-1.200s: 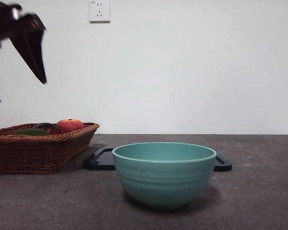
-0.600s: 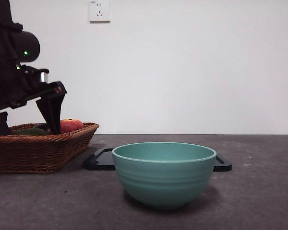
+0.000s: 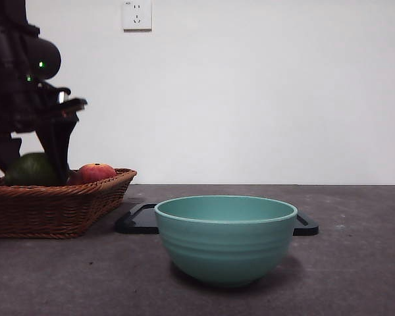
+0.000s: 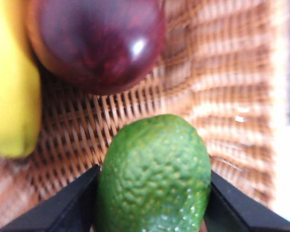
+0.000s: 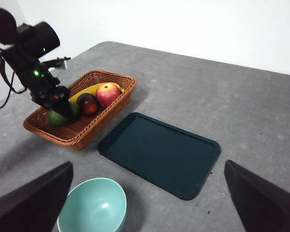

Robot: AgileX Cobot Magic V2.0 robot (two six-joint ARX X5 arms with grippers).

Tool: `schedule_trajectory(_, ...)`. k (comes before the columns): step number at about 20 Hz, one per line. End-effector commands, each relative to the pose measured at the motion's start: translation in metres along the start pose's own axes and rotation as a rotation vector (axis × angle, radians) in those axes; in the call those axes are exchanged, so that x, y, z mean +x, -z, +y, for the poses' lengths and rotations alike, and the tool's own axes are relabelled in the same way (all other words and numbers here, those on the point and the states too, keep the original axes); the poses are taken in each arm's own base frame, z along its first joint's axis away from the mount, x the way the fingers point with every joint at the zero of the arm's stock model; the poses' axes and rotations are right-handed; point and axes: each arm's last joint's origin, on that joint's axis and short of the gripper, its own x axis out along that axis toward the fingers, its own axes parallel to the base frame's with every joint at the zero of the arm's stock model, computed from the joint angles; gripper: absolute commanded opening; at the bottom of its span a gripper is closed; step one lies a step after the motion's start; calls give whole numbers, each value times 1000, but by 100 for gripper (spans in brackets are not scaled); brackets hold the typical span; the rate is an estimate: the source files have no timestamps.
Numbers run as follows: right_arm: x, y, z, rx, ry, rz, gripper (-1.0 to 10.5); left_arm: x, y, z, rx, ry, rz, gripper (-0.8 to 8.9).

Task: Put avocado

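Observation:
The avocado (image 4: 154,174), green and bumpy-skinned, sits between the two black jaws of my left gripper (image 4: 152,198), which is shut on it just above the wicker basket (image 4: 232,96). In the front view the avocado (image 3: 30,170) shows above the rim of the basket (image 3: 52,204) at the far left, with the left gripper (image 3: 29,161) around it. The right wrist view shows the avocado (image 5: 55,118) at the near end of the basket (image 5: 82,130). My right gripper (image 5: 145,203) hangs open high over the table, holding nothing.
A dark maroon fruit (image 4: 96,43) and a banana (image 4: 12,96) lie in the basket, along with a red-orange fruit (image 3: 95,172). A teal bowl (image 3: 225,237) stands front and centre, with a dark flat tray (image 5: 159,154) behind it.
The left arm came down into the basket, shut on the avocado and raised it; the avocado now shows higher above the basket rim than before.

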Motion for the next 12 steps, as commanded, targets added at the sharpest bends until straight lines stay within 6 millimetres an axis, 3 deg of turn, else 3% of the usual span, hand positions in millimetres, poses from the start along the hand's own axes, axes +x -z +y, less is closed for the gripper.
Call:
schedule_trajectory(1,-1,-4,1,-14,-3,-18,504,-21,2,-13,16,12,-33,213)
schedule_trajectory(5,-1,-4,1,-12,-3,-15,504,-74,35,-68,154,106,-120,213)
schedule_trajectory(7,-1,-4,1,-12,-3,-14,504,-85,53,-102,264,149,-137,213)
schedule_trajectory(12,-1,-4,1,-12,-3,-14,504,-64,76,-180,510,247,-118,213)
